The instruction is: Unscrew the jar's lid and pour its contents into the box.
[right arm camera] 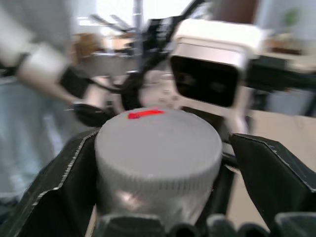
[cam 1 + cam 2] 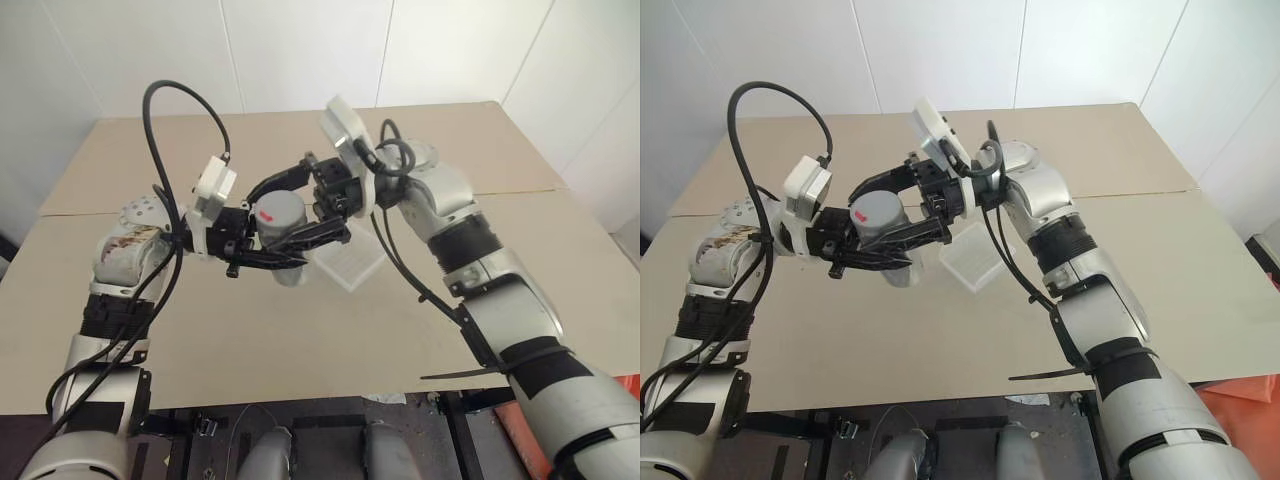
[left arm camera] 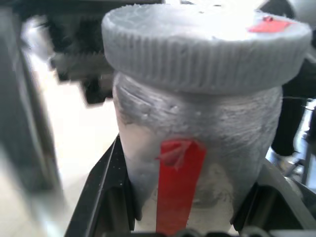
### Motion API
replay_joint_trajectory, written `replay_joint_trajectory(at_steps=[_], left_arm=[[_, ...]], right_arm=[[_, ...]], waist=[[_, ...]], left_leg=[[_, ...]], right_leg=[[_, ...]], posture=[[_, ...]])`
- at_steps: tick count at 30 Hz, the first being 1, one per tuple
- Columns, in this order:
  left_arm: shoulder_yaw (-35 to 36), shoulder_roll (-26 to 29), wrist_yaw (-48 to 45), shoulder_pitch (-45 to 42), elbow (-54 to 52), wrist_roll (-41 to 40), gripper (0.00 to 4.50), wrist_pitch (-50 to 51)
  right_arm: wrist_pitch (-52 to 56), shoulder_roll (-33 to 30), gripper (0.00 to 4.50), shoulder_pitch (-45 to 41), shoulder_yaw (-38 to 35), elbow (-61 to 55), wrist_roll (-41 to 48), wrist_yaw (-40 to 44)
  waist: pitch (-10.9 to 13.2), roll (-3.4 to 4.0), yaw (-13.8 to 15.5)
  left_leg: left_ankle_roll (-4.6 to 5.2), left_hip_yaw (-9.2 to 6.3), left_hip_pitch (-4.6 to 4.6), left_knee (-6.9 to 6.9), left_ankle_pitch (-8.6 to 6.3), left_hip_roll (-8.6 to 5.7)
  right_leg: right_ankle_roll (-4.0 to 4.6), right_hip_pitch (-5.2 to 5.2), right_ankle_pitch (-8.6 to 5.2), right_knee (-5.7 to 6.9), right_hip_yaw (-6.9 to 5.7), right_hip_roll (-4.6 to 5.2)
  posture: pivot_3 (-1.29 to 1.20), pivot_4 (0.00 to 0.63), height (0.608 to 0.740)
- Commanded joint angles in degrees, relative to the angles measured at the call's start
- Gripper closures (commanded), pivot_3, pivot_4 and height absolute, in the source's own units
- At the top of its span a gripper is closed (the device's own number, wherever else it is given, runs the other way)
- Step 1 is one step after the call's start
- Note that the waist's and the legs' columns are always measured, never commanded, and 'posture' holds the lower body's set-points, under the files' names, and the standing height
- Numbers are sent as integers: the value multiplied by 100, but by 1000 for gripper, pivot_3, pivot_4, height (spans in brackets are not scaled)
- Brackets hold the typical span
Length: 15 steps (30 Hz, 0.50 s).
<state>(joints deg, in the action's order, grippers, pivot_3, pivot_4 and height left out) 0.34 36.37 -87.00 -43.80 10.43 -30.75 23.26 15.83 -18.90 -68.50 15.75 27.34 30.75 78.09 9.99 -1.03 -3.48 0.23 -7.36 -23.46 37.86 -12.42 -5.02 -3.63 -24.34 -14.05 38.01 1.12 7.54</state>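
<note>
You can't see the contents: the jar point(image 3: 197, 148) looks frosted in the left wrist view, and its base is cut off by that picture's edge. From the head, the left gripper point(image 2: 300, 245) and arm hide only part of the jar. The box point(image 2: 350, 262) sits partly behind the grippers. The right wrist view's background is blurred.

The jar point(image 2: 283, 232) is held above the tabletop point(image 2: 330, 330) between the left gripper point(image 2: 300, 245) and the right gripper point(image 2: 290, 185), with the lid point(image 2: 278, 211) on top. The box point(image 2: 350, 262) lies on the tabletop just right of the jar.
</note>
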Motion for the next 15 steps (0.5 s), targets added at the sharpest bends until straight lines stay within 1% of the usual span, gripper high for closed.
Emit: replay_joint_trajectory(at_steps=[1, 4, 8, 10, 12, 15], left_arm=[[261, 183, 75, 209, 73, 20, 2543, -229], [315, 165, 376, 347, 164, 155, 2543, -423], [302, -108, 918, 355, 297, 378, 2543, -711], [300, -225, 1069, 372, 275, 401, 2543, -752], [286, -313, 1143, 410, 216, 376, 2543, -741], [234, -374, 1190, 424, 156, 347, 2543, -734]], right_arm=[[741, -618, 88, 599, -784, -1409, -63, -1157], [1504, -844, 88, 1088, -1072, -2661, 205, -1829], [2334, -582, 88, 1244, -1094, -3763, 358, -2796], [2645, -371, 88, 1221, -1022, -4022, 340, -3202], [2854, -179, 88, 1179, -802, -4175, 88, -3616], [2978, 5, 88, 1116, -550, -4132, -213, -3972]], waist=[[0, 0, 24], [0, 0, 97], [0, 0, 33], [-1, -1, 32], [-1, -1, 43], [-1, -1, 77]], left_leg=[[0, -1, -3, 0, 0, 0], [0, 1, -10, 0, 0, 1], [0, 15, -4, -1, 0, 4], [1, 15, 2, -3, 0, 7], [1, 15, 2, -1, 0, 4], [1, 14, 4, -1, 0, 2]], right_leg=[[0, 0, 0, 0, 0, 0], [0, -7, 0, -2, 0, 1], [0, -20, 0, -3, 8, 1], [1, -16, 0, -2, 8, 0], [1, -10, 0, -3, 8, 0], [1, -7, 0, -2, 7, 1]], posture=[[0, 150, 740], [0, 150, 740], [0, 150, 740], [0, 150, 740], [0, 150, 740], [0, 150, 740]])
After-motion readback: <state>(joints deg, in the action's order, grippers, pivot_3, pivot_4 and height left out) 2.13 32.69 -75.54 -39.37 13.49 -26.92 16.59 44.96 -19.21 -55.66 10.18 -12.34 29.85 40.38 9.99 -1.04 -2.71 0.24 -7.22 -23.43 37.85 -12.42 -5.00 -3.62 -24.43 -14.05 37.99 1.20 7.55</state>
